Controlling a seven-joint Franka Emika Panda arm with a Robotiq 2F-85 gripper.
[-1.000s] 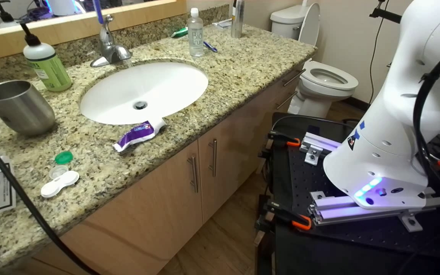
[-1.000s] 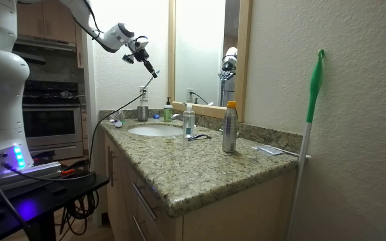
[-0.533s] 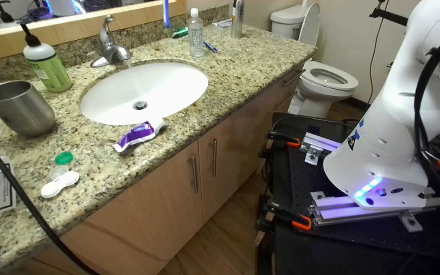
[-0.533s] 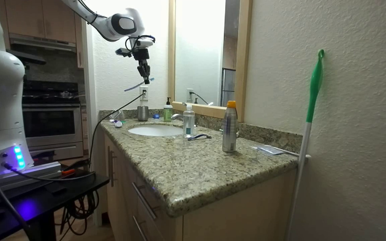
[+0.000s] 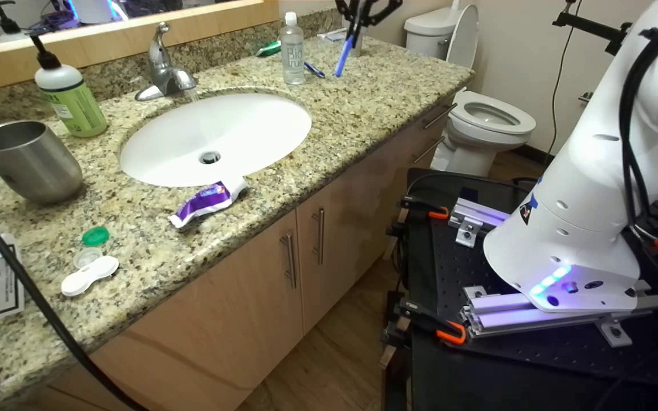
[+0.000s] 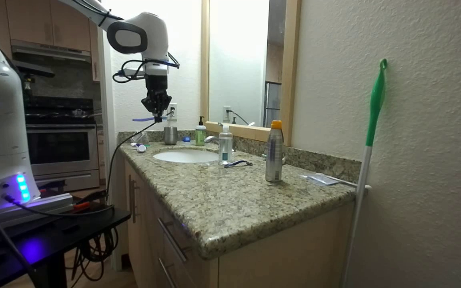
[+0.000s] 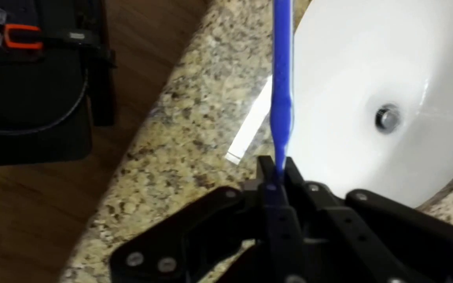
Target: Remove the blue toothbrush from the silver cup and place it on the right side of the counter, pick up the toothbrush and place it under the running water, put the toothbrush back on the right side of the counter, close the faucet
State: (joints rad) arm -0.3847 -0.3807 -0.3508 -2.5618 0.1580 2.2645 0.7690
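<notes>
Toothbrush [image 7: 282, 84] sits pinched between the jaws, most of its blue length jutting beyond the tips.

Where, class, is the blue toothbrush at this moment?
Held in the air by the pincer, the blue toothbrush runs to the top edge of the wrist view, left of the drain.

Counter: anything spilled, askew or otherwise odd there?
Two oddities: the purple tube beside the sink looks bent and crumpled, and a green cap lies loose on the counter, as if taken off and left. I see no spill.
</notes>
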